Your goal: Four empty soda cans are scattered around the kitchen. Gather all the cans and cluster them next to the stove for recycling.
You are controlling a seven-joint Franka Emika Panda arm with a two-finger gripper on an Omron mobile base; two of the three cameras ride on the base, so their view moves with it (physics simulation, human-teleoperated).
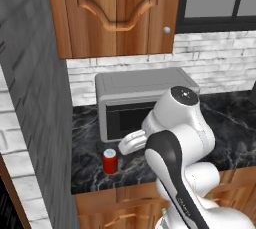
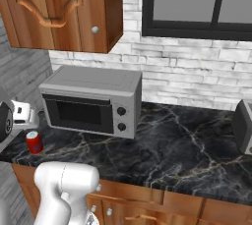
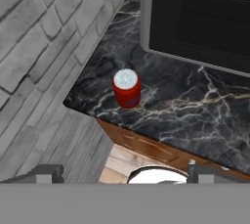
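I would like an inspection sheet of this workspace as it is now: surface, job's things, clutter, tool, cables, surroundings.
Surface: black marble counter, over wooden cabinet fronts.
Job's things: one red soda can upright near the counter's left front corner, in front of the toaster oven, apart from it.
Clutter: silver toaster oven, door shut; part of another grey appliance at the right edge.
Tool: tool open, above the can, holding nothing.
Cables: nothing seen.
Surroundings: wooden wall cabinet, white brick wall, dark window.
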